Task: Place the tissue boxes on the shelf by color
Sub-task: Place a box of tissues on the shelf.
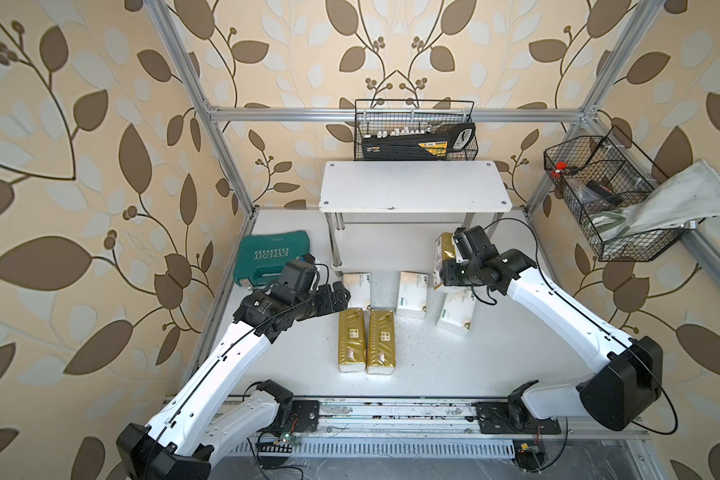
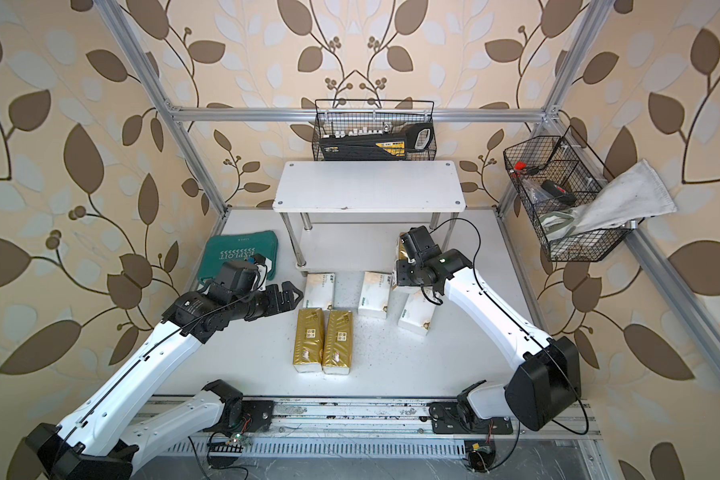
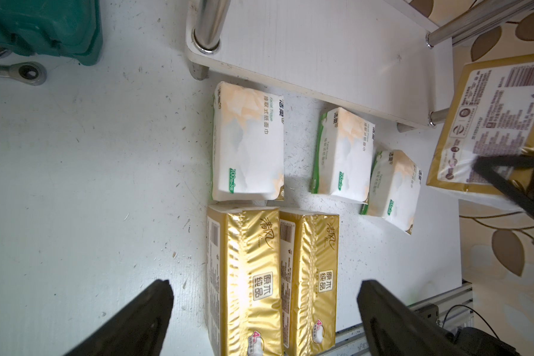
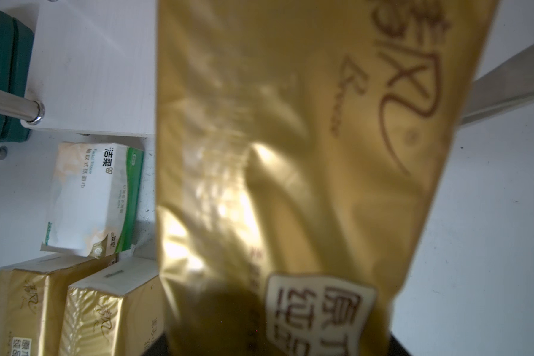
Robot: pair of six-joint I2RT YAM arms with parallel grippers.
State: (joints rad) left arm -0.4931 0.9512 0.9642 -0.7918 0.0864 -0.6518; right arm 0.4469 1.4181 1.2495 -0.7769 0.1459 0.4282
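Our right arm point(image 1: 558, 299) bends in from the lower right, jaws clamped on a shiny gold oblong tissue pack point(image 1: 444, 247). The pack is held off the surface point(image 1: 495, 353) at centre-right beside the white two-tier chrome-legged shelf point(image 1: 414, 187), its long axis running up the frame. Our left arm point(image 1: 233, 345) stretches in from the lower left, jaws spread wide and empty, beside the two other gold packs point(image 1: 352, 340) lying lengthwise up-frame at centre.

In the right wrist view the held gold pack point(image 4: 290, 154) is blurred and cut off at two edges, and it hides much of the shelf point(image 4: 96, 61) from us. In both top views the right arm point(image 1: 558, 299) covers part of one white pack point(image 1: 454, 316), and we cannot identify what the side wire basket point(image 1: 632, 249) holds.
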